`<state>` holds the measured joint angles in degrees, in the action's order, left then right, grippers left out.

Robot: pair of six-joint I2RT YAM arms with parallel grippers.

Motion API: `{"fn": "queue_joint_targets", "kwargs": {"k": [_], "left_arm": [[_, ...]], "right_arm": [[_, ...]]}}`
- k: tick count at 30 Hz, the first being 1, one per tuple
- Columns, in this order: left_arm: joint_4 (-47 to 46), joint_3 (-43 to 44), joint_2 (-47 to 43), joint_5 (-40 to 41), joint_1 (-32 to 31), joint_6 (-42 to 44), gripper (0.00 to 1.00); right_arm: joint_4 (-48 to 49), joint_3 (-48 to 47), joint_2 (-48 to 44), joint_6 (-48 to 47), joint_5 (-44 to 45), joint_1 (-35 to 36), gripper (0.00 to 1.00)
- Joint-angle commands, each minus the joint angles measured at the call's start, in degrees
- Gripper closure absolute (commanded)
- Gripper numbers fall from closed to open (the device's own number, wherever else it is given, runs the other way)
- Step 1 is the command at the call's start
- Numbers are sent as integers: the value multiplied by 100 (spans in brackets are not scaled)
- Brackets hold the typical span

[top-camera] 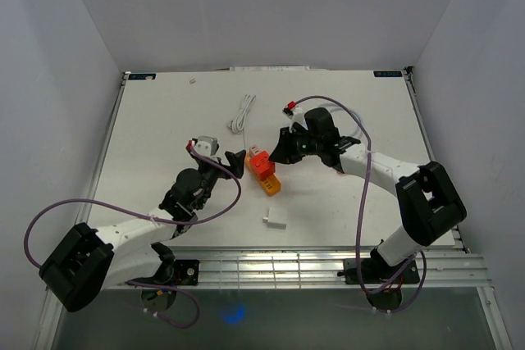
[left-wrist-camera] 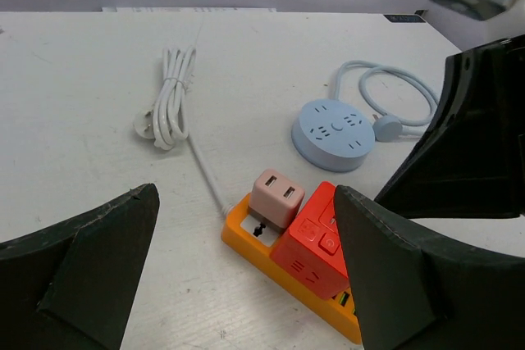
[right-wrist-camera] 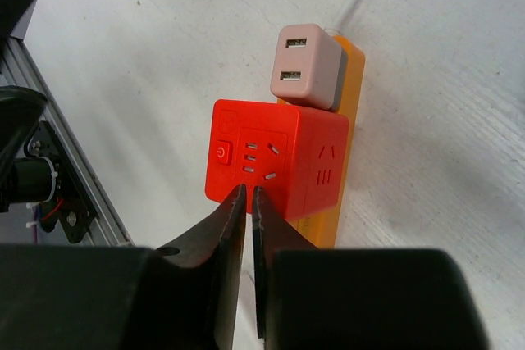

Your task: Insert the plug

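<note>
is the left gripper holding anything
No, the left gripper is open and empty; the orange plastic power strip lies beyond it.

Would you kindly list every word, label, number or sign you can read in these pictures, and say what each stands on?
No words or numbers are legible.
Power sign, a ring with a stroke: on the button of the red cube socket.
Blue stickers at the far corners of the table: too small to read.
Pink USB adapter: no print shows.
</note>
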<state>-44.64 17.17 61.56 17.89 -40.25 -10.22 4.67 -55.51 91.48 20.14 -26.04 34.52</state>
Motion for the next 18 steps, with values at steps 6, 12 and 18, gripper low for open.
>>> {"fn": "queue_joint_targets", "kwargs": {"k": [6, 12, 18], "left_arm": [[717, 339, 190, -224, 0, -568, 2], [1667, 831, 260, 83, 8, -1164, 2], [1968, 894, 24, 135, 8, -1342, 2]], "right_arm": [[-317, 777, -1246, -476, 653, -16, 57], [-642, 1453, -1589, -617, 1232, 239, 57], [-537, 1833, -1608, -432, 1602, 529, 59]]}}
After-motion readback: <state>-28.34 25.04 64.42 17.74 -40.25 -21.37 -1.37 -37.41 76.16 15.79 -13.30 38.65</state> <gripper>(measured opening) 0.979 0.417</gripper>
